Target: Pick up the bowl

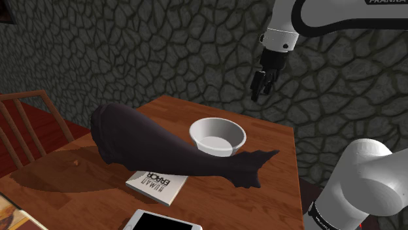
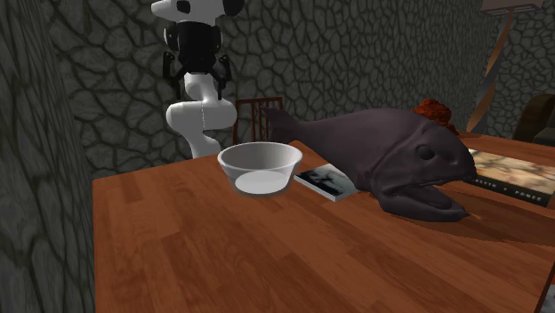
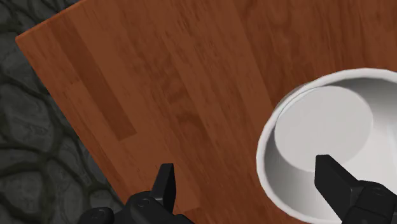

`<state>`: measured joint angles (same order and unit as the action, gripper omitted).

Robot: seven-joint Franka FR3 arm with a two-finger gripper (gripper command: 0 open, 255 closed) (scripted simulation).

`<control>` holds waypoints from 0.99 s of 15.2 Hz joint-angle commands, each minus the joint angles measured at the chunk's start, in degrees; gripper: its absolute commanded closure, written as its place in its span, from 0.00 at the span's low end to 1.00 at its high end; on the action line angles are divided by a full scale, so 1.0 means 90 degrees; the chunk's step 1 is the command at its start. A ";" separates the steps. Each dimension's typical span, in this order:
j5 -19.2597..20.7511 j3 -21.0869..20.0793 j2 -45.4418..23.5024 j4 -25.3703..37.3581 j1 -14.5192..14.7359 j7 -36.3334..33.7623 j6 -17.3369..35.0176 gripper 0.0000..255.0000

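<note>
A white bowl (image 1: 218,135) stands upright on the wooden table (image 1: 278,134), close to the edge nearest the stone wall. My black gripper (image 1: 263,88) hangs open well above the table, above and to the shoulder view's right of the bowl. Seen from the wrist, one finger (image 3: 167,181) is over bare wood and the other finger (image 3: 334,178) is over the bowl (image 3: 331,140); neither touches it. From the second exterior camera the bowl (image 2: 260,167) sits in front of the arm, with the gripper (image 2: 195,71) high behind it.
A large dark fish figure (image 1: 157,144) lies across the table against the bowl's side. Half under the fish lies a book (image 1: 157,185), with a phone (image 1: 160,222) at the near edge. A wooden chair (image 1: 26,124) stands at the shoulder view's left. The stone wall (image 1: 163,46) rises behind.
</note>
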<state>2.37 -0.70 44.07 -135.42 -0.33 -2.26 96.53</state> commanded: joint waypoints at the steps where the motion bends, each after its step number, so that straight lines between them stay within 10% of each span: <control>1: 0.0000 0.0000 0.0000 0.0000 0.0000 0.0000 0.0000 0.00; 15: -0.0757 0.0787 -0.2406 0.0205 0.0895 0.2377 0.1919 0.00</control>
<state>-4.31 6.20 22.94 -133.15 7.67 18.62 112.89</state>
